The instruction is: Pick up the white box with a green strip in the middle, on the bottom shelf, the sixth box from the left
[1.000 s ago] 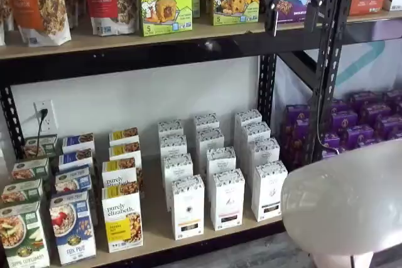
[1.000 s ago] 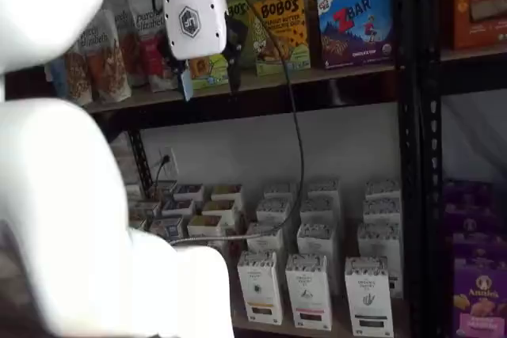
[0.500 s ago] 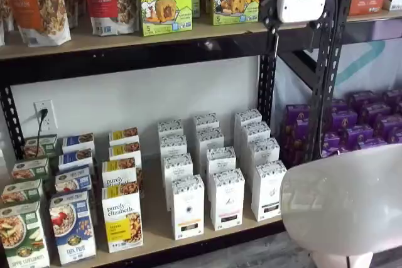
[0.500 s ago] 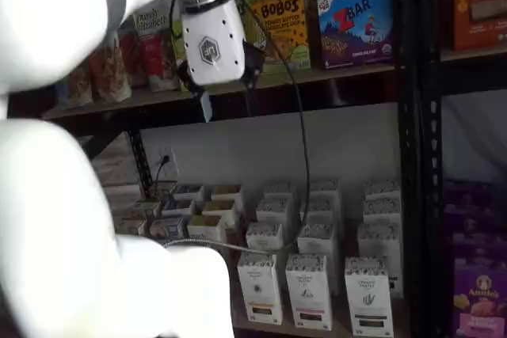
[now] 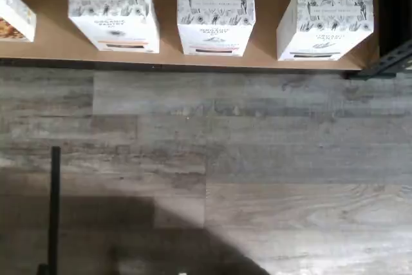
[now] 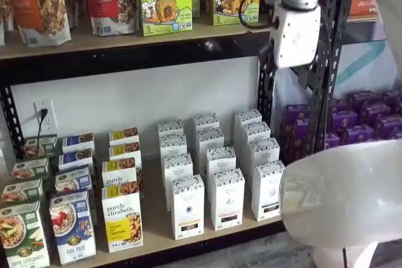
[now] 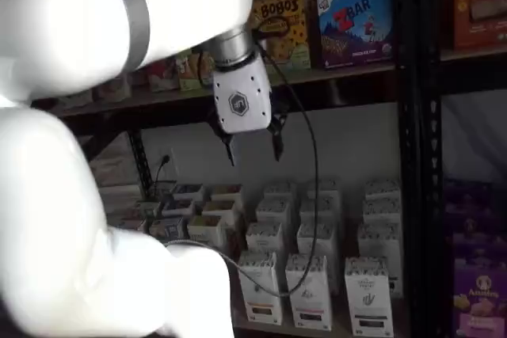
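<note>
Hanging above the bottom shelf [image 6: 157,227] and level with the gap under the upper board, the gripper [image 7: 253,146] stood with its two black fingers [image 7: 277,142] plainly spread apart and nothing between them. The white box [image 6: 269,191] stood upright at the front of the rightmost column of white cartons on that shelf, just beside a matching carton [image 6: 227,198], well below the gripper. The wrist view showed three front cartons at the board's edge, the white box [image 5: 325,25] among them, above grey plank flooring [image 5: 257,159]
</note>
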